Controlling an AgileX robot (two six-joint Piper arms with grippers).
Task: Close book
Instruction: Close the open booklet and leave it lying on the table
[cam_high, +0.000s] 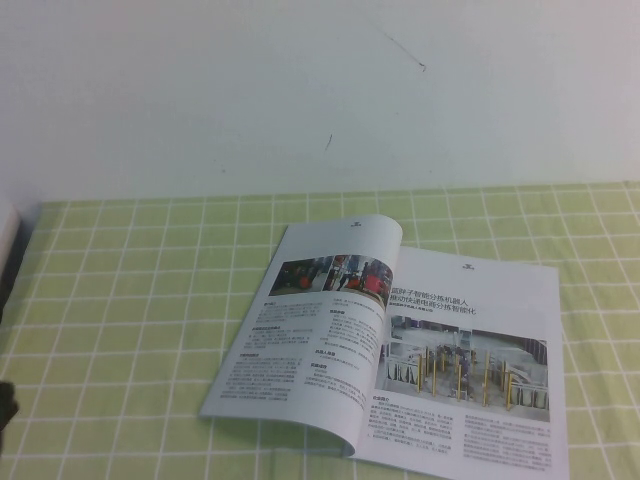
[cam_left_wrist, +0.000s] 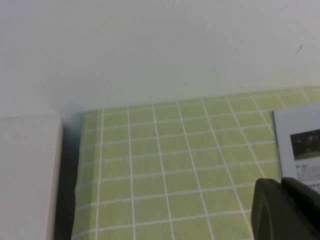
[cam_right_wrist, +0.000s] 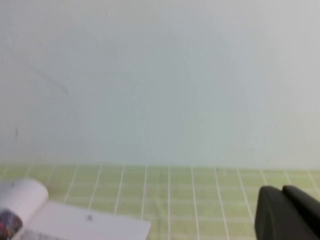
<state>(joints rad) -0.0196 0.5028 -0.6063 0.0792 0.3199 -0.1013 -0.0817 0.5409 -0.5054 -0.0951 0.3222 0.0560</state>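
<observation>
We've got nothing done yet: the book (cam_high: 400, 350) lies wide open on the bench (cam_high: 130, 300), ahead of the left tool (cam_left_wrist: 285, 210) and right tool (cam_right_wrist: 287, 212), touching neither. We can't tell if either's apart or together.

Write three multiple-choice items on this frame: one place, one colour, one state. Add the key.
1. Where is the book?
A. Far left corner
B. Near edge, centre to the robot's right
C. Held in the air

2. The tablecloth is:
A. Green with a white grid
B. Plain red
C. Blue striped

3. The book is:
A. Closed
B. Standing on end
C. Open, pages up

Key:
1. B: the high view shows it lying there.
2. A: green squares, white lines.
3. C: both printed pages face up, the left one curling.

The left claw sits left of the book, the right claw right of it, neither touching it.
</observation>
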